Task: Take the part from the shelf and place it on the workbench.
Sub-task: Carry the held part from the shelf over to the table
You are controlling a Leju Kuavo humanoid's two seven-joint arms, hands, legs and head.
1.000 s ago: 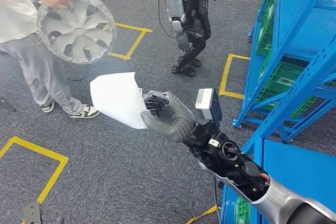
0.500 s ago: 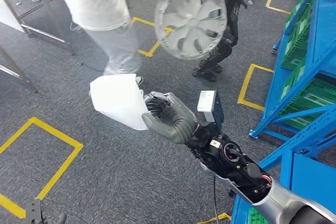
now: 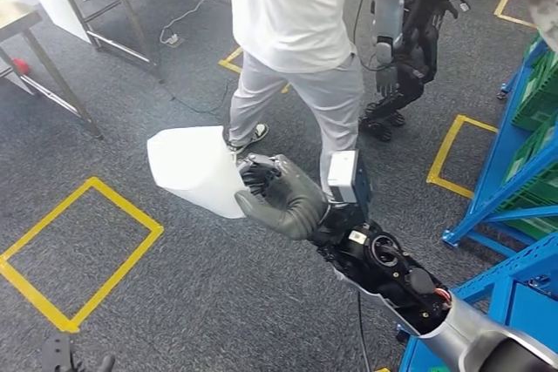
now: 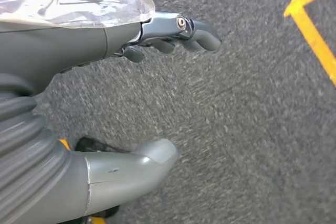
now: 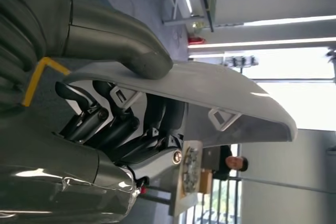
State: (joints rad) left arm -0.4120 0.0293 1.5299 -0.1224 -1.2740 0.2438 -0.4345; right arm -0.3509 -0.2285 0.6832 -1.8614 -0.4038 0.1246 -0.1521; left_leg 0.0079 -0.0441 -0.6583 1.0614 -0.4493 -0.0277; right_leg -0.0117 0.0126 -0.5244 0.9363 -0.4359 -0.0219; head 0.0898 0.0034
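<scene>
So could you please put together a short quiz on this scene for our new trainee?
1. True or false: the right hand holds the white part.
2. What is the left hand doing? A) gripping a hubcap B) holding nothing, over the carpet C) resting on a shelf
3. Fill in: the person stands in front of the robot, on the ____ floor.

Key: 1 true; 2 B; 3 carpeted

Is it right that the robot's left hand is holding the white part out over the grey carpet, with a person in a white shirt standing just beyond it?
Not quite: the right hand holds the white part, as the head view shows. The left hand hangs with nothing in it. The rest stands: grey carpet below, and the person just beyond.
</scene>
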